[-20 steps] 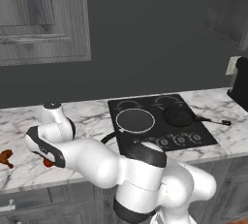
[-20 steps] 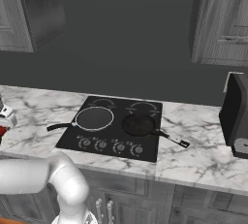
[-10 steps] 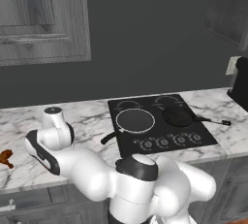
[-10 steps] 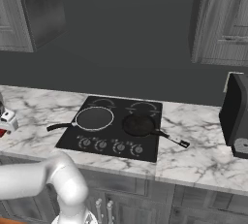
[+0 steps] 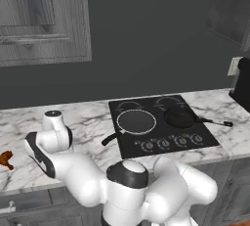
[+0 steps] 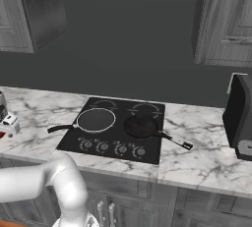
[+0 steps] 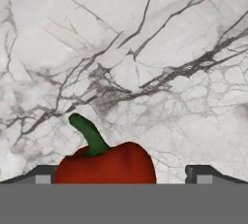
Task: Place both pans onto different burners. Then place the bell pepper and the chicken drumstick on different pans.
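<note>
The claw [image 7: 121, 178] is open wide, and the pepper [image 7: 105, 163] sits right between its two tips, a bit closer to the left tip. The pepper is red with a green stem [image 7: 88, 136], and in the hand view the stem points up and away from the claw. It rests on the bench [image 7: 160, 48], out near the left end, well apart from the cooktop [image 5: 161, 124]. So I think the claw does not need to go sideways much; it only needs to go a little further along its own line and then shut on the pepper. Both pans are already on the cooktop: the pan with the pale rim [image 5: 135, 122] on the left ring, the dark pan [image 5: 179, 118] on the right one. The drumstick [image 5: 6, 159] lies at the far left edge of the bench, near the arm.
</note>
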Robot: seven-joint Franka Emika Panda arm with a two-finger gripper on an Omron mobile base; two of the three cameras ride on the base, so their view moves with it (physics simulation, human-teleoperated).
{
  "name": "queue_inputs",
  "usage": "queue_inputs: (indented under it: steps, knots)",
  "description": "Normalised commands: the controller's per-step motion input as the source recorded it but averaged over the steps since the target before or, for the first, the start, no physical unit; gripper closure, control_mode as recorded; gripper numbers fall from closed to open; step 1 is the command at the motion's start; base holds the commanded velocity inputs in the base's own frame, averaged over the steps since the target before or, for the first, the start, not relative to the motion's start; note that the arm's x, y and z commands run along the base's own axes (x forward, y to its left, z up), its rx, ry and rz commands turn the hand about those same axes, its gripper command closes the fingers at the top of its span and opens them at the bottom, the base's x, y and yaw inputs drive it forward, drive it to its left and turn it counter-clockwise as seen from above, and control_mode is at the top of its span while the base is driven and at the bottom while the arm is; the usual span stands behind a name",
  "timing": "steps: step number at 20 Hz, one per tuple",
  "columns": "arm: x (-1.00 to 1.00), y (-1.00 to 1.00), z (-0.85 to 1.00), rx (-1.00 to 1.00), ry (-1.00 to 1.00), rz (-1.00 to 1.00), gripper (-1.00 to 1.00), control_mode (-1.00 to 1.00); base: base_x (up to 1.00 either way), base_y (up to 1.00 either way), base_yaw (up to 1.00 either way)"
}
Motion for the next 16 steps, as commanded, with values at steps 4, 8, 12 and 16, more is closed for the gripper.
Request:
queue_inputs:
  steps: [4,8,12,16]
  knots:
    - [0.08,0.12,-0.16,0.0,0.07,0.0,1.0,-1.0,0.0,0.0,0.0]
    - [0.01,0.03,-0.02,0.0,0.03,0.0,1.0,-1.0,0.0,0.0,0.0]
    - [0.0,0.0,0.0,0.0,0.0,0.0,1.0,-1.0,0.0,0.0,0.0]
    - [0.0,-0.05,0.06,0.0,0.0,0.01,1.0,-1.0,0.0,0.0,0.0]
